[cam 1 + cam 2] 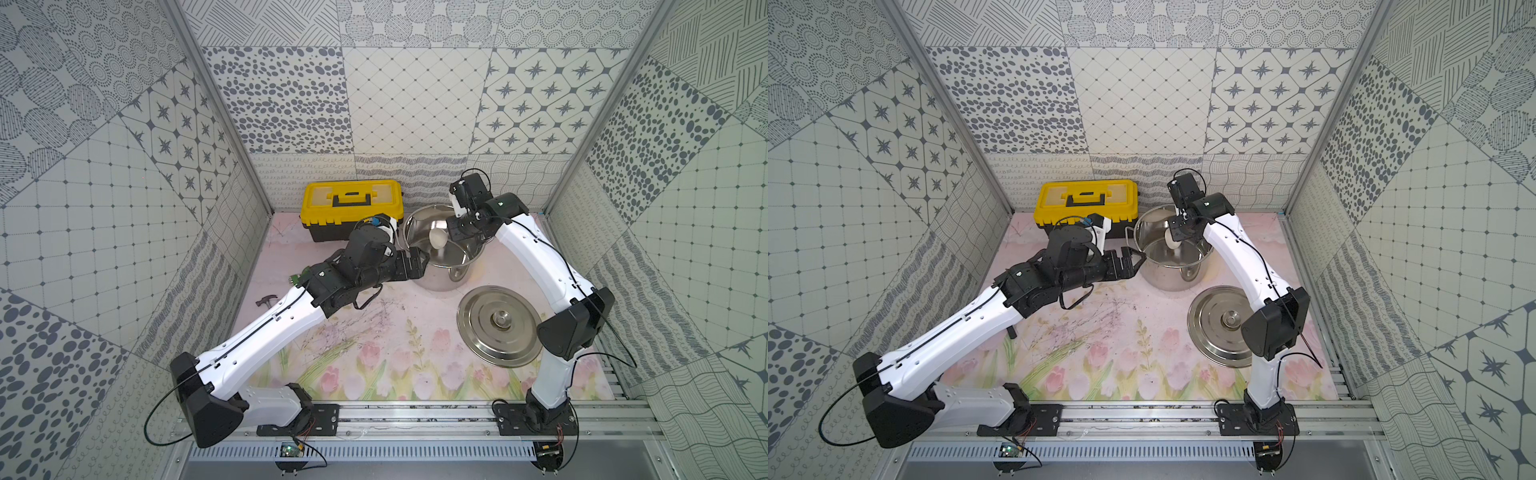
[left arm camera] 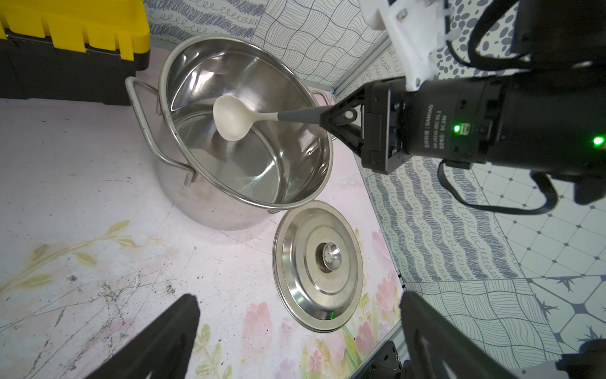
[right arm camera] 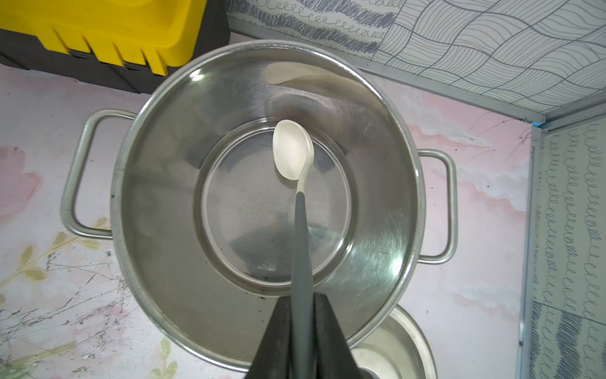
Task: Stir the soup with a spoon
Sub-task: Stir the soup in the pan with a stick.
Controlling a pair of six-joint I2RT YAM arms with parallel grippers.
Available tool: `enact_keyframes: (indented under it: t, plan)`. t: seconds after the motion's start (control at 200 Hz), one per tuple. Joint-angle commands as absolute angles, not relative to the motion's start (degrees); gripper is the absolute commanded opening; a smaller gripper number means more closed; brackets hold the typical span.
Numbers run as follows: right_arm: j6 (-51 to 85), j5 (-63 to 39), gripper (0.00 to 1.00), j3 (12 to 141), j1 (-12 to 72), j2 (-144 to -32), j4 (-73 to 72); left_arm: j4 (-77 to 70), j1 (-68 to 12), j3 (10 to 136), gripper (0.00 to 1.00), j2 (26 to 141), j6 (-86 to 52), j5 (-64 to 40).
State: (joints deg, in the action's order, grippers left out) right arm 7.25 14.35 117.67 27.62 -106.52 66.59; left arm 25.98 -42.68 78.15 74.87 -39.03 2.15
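Note:
The shiny steel pot (image 1: 436, 279) (image 1: 1163, 279) stands at the back of the mat, and no soup shows in it: its bottom (image 3: 262, 213) is bare metal. My right gripper (image 1: 452, 235) (image 3: 303, 297) is shut on the spoon's dark grey handle. It holds the cream bowl of the spoon (image 3: 292, 151) (image 2: 229, 118) down inside the pot, above the bottom. The bowl also shows in both top views as a pale oval, the spoon (image 1: 438, 240) (image 1: 1172, 242). My left gripper (image 1: 419, 261) (image 1: 1134, 259) (image 2: 298, 297) is open and empty beside the pot's left rim.
The pot's flat steel lid (image 1: 498, 326) (image 2: 318, 262) lies knob-up on the mat in front of the pot, by the right arm. A yellow and black toolbox (image 1: 352, 208) stands left of the pot against the back wall. A small hammer (image 1: 266, 300) lies by the left wall.

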Motion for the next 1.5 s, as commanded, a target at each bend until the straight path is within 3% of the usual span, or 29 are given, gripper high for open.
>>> enact_keyframes:
  t: [0.0, 0.46, 0.92, 1.491]
  plan:
    - [5.0, 16.6, 0.0, 118.7, 26.6, -105.8, 65.5, 22.7, -42.8, 78.6, 1.0, 75.0, -38.9, 2.6]
    - [5.6, 15.0, 0.0, 107.5, 25.5, -96.5, 66.0, 21.7, -42.7, 79.5, 1.0, 76.7, -38.6, 1.7]
    - [12.1, 11.1, 0.0, 101.4, 30.1, -92.4, 65.5, 21.8, -42.8, 78.4, 1.0, 75.4, -38.9, 1.8]
    - [11.6, 13.2, 0.0, 118.2, 33.0, -105.0, 66.3, 23.5, -42.8, 77.7, 1.0, 73.2, -37.7, 2.4]
